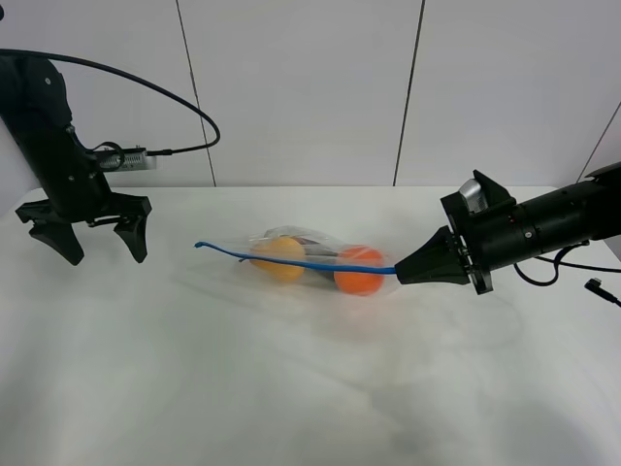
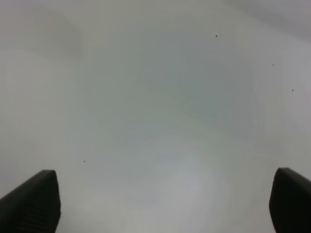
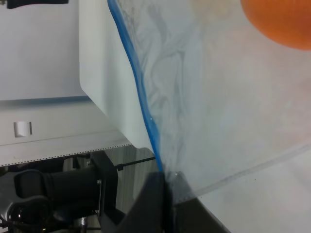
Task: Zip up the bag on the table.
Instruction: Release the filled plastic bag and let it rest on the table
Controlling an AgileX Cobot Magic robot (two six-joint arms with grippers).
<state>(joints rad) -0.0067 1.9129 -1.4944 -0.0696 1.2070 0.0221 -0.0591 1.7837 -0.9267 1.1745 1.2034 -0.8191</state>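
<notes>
One crinkly clear plastic bag (image 1: 309,260)

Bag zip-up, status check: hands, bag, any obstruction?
Left hand open, clear of bag. Right hand shut on blue zipper strip. Bag on table. Nothing blocking.

The bag (image 1: 306,260) is clear, crinkly plastic and lies near the middle of the table (image 1: 291,388), slightly toward the far side. Its blue zipper strip (image 1: 291,260) runs left to right across it, the left end curling up free. Through the plastic show a yellow fruit (image 1: 278,257) on the left, an orange fruit (image 1: 358,270) on the right, and something dark between them. The table is plain white and matte.
</notes>
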